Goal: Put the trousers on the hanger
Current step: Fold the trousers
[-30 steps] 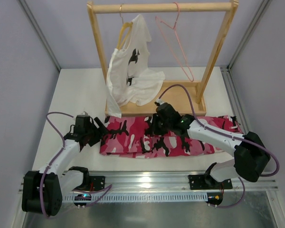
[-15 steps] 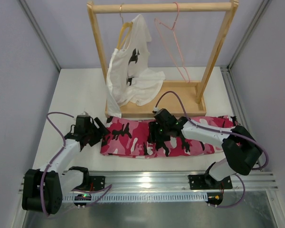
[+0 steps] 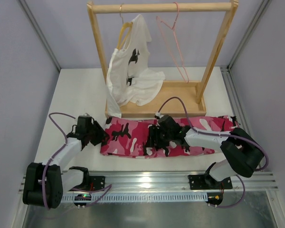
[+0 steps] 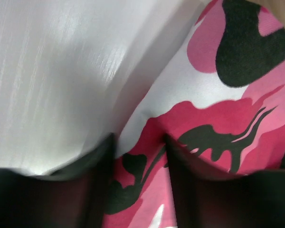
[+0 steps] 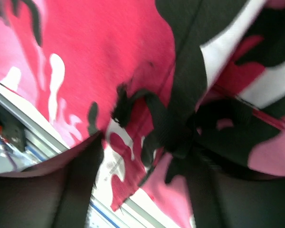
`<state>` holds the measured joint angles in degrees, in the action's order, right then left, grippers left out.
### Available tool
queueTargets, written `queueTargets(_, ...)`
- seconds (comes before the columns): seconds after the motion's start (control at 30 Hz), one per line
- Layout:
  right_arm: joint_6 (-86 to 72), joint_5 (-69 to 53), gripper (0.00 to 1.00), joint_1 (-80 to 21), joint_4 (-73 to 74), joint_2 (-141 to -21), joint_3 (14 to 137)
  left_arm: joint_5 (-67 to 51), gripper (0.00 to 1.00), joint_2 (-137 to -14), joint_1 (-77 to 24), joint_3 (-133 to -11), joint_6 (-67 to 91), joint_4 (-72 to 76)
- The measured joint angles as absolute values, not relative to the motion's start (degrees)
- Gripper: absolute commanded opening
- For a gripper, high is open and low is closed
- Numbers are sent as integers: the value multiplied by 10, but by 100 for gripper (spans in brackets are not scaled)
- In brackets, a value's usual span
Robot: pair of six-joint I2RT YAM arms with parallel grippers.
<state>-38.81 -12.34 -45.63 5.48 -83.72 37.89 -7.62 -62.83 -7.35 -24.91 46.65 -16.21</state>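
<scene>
Trousers (image 3: 133, 137) lie flat, left hand (image 4: 138, 152) astride their edge

A wooden clothes rack (image 3: 161, 7) stands at the back of a white tabletop (image 3: 80, 95), its tray base (image 3: 180, 92) resting flat on it. Pale lilac wall panels (image 3: 19, 71) enclose the table on three sides, joined by aluminium corner posts (image 3: 39, 34). A metal rail (image 3: 147, 180) runs along the near edge under even, soft light.

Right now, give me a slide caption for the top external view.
The left gripper and right gripper sit low over the camouflage trousers before the wooden rack; the pink hanger hangs empty.
</scene>
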Motion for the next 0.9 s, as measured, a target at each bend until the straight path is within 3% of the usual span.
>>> queueTargets(0.07, -398, -125, 52, -456, 28, -844, 378, -77, 4, -642, -74, -249, 467, -159)
queueTargets(0.1, -404, -126, 42, -457, 15, -847, 378, -74, 1, -651, -73, -252, 465, -161)
queueTargets(0.2, -423, -123, 32, -465, -11, -860, 383, -52, 0, -670, -73, -277, 462, -188)
queueTargets(0.33, -457, -113, 12, -495, -35, -903, 420, 2, 0, -675, -69, -331, 461, -232)
queueTargets(0.43, -486, -103, 6, -520, -53, -951, 470, 33, 1, -675, -35, -362, 458, -259)
queueTargets(0.53, -510, -86, 4, -548, -60, -1005, 540, 47, 21, -674, 56, -375, 452, -281)
queueTargets(0.57, -516, -81, 4, -557, -62, -1019, 561, 51, 43, -674, 88, -376, 448, -285)
queueTargets(0.63, -526, -70, 4, -571, -56, -1037, 595, 57, 60, -674, 144, -376, 448, -294)
queueTargets(0.9, -532, -38, 4, -588, 38, -1018, 653, 18, 70, -638, 165, -394, 425, -321)
